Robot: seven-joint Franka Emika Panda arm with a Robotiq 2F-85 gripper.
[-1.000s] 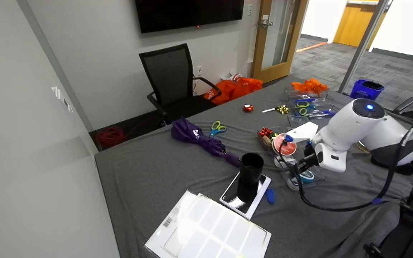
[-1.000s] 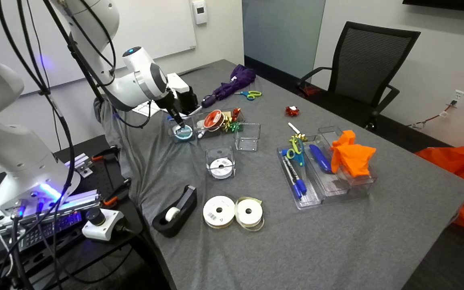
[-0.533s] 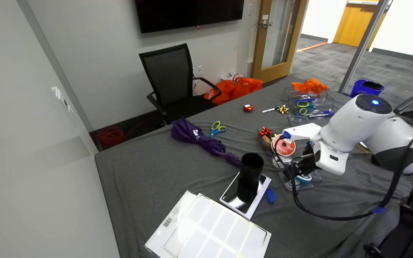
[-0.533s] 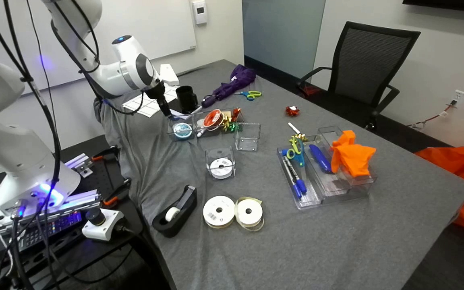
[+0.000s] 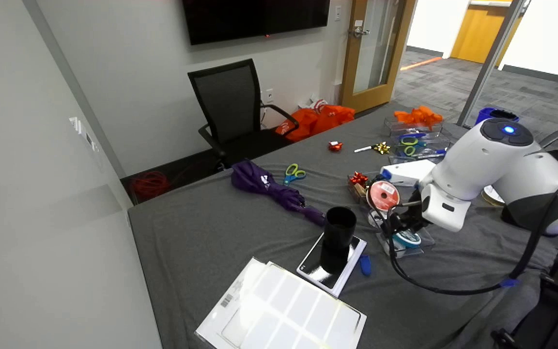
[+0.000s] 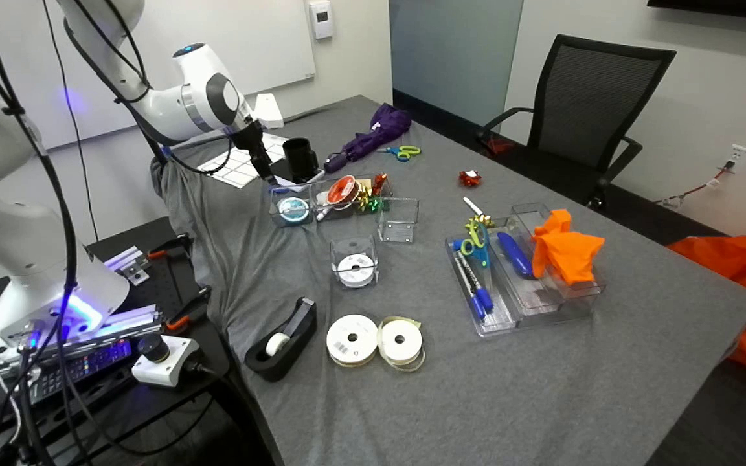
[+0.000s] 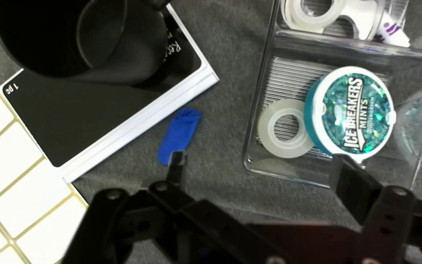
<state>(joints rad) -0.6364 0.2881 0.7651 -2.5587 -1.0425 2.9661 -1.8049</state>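
Note:
My gripper [image 7: 260,159] stands wide open with nothing between its fingers. Its right finger overlaps the near wall of a clear bin [image 7: 253,121] in the wrist view. Inside that bin a round teal Ice Breakers mint tub [image 7: 357,110] leans beside a translucent tape roll [image 7: 266,128]. The left fingertip overlaps the end of a small blue oblong piece [image 7: 178,135] lying on the grey cloth. To the left, a black mug [image 7: 137,44] stands on a black-and-white box [image 7: 86,113]. In an exterior view the gripper [image 6: 268,173] hangs above and beside the bin, apart from the mint tub [image 6: 293,210].
Adjoining the bin is another with a red ribbon spool [image 5: 384,196]. A purple umbrella [image 5: 274,189], scissors [image 5: 293,174] and white label sheets [image 5: 284,310] lie around. Farther off are a tape dispenser [image 6: 282,340], a white spool [image 6: 352,356] and an organizer with orange cloth [image 6: 567,246].
My gripper has drawn up and away from the mint tub, uncovering the black mug in an exterior view. The tub stays in its bin, which appears slightly shifted.

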